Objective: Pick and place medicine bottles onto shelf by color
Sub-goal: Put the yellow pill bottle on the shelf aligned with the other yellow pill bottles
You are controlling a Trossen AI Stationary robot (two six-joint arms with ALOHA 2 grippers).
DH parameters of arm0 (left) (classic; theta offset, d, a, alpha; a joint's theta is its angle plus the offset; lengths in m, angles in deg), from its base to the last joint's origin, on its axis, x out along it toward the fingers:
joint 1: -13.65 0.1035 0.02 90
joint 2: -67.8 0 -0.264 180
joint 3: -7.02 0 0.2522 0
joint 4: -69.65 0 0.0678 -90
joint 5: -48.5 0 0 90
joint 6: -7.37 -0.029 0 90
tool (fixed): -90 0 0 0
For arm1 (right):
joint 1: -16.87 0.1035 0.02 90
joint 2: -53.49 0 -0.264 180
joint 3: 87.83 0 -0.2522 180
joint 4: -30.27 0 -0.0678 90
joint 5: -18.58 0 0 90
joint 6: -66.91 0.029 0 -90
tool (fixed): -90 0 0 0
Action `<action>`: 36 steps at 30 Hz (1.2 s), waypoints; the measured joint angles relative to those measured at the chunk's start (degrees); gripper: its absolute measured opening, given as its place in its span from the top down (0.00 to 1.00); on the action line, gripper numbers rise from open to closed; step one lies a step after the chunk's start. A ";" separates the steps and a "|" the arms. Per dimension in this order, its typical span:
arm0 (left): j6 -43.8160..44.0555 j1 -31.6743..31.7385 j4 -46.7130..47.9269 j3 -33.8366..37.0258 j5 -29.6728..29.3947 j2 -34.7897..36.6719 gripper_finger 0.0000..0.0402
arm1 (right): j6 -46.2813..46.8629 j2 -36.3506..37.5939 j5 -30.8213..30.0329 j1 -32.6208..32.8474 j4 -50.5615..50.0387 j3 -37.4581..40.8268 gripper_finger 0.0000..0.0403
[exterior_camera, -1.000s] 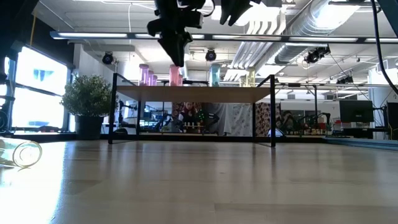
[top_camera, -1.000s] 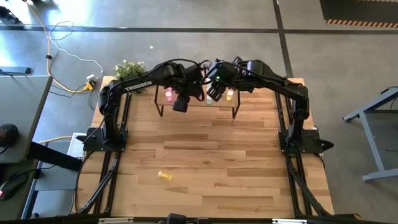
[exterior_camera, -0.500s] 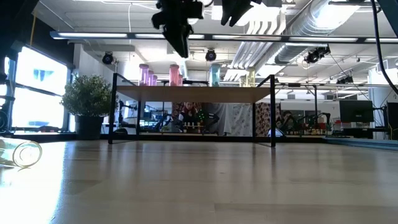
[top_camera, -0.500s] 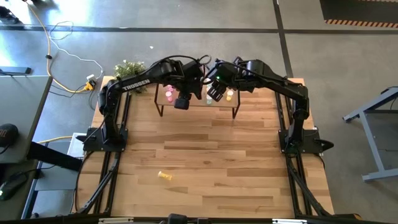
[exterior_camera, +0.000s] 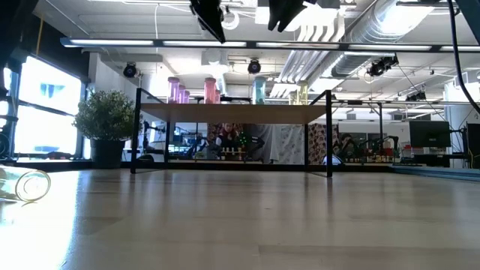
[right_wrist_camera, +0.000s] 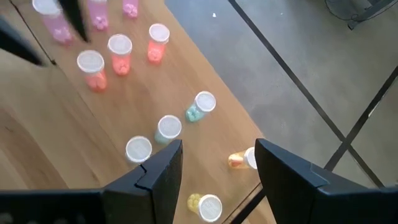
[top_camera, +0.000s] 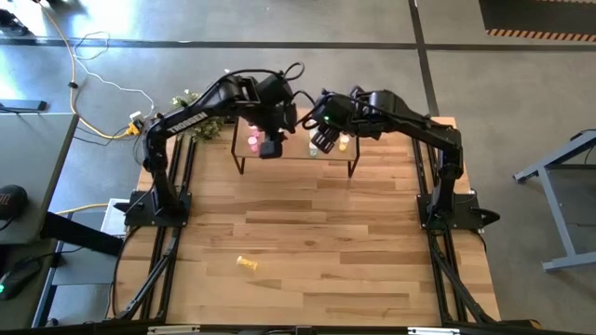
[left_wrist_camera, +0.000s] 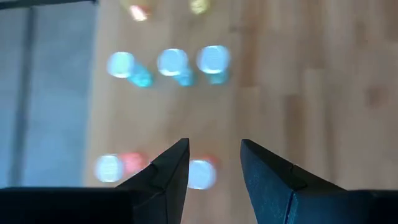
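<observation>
The shelf (exterior_camera: pixel 232 112) stands at the far middle of the table on thin black legs. Medicine bottles stand on it in colour groups: pink (right_wrist_camera: pixel 59 26), red-orange (right_wrist_camera: pixel 119 53), pale green (right_wrist_camera: pixel 166 129) and yellow (right_wrist_camera: pixel 205 206); both yellow bottles stand upright. My left gripper (left_wrist_camera: pixel 213 149) hovers open well above the red-orange and green bottles, with nothing between its fingers. My right gripper (right_wrist_camera: pixel 217 152) hangs open above the shelf's right part, holding nothing. Another yellow bottle (top_camera: pixel 247 264) lies on its side on the tabletop, near left.
A potted plant (exterior_camera: pixel 106 124) stands at the table's far left corner. The wooden tabletop (top_camera: pixel 317 242) between shelf and near edge bears only the lying bottle. Both arms' bases sit at the table's left and right edges.
My left gripper has risen straight up from just over the shelf's pink and red-orange bottles and has rolled a little about its own axis; its finger gap looks unchanged. The bottles on the shelf have stayed where they were.
</observation>
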State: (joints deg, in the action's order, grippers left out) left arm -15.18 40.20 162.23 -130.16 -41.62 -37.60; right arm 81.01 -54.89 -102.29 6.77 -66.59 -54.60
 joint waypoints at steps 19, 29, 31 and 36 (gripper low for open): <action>13.49 -9.34 -21.15 31.86 8.21 24.71 0.66 | 4.36 0.00 15.14 3.31 -1.95 0.00 0.52; 23.82 -18.78 -34.66 48.70 8.15 37.18 0.66 | 10.99 0.00 22.87 6.89 -1.64 0.02 0.52; 25.59 -20.87 -36.54 51.21 7.99 39.14 0.66 | 12.84 0.00 23.57 7.62 -1.52 0.02 0.52; 29.71 -26.19 -37.15 55.71 4.77 42.78 0.66 | 16.97 0.00 23.63 9.59 -1.14 0.02 0.52</action>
State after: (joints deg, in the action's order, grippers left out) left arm 14.53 14.01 125.07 -74.45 -36.84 5.18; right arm 97.99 -54.89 -78.67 16.36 -67.73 -54.58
